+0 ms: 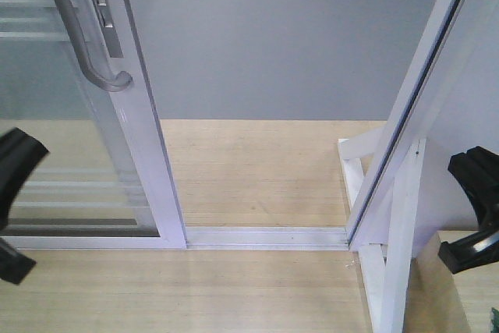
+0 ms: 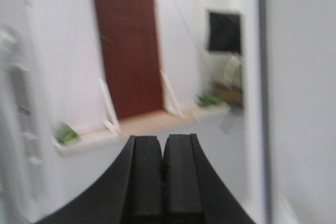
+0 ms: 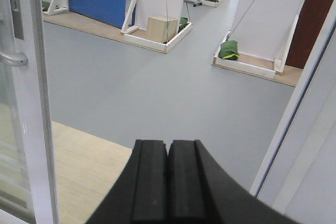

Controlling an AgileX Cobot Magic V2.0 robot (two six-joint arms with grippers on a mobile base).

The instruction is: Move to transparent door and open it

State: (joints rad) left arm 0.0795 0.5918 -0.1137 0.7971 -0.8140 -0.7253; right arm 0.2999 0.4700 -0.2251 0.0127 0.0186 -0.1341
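The transparent door (image 1: 74, 154) stands at the left of the front view, its white frame edge (image 1: 144, 130) left of an open gap. Its long grey bar handle (image 1: 78, 29) curves in at the bottom. In the right wrist view the door's frame (image 3: 37, 103) and the handle end (image 3: 13, 59) show at the left. My left gripper (image 2: 163, 140) is shut with nothing in it; its view is blurred. In the front view it sits at the left edge (image 1: 15, 169), low in front of the glass. My right gripper (image 3: 168, 142) is shut and empty, at the right edge (image 1: 475, 216).
A white floor track (image 1: 265, 235) crosses the gap. A slanted white frame post (image 1: 413, 107) with braces (image 1: 398, 255) bounds the gap on the right. Beyond lie light wood flooring and grey floor (image 1: 288, 44). A cardboard box (image 3: 161, 28) and green bags (image 3: 229, 51) lie far off.
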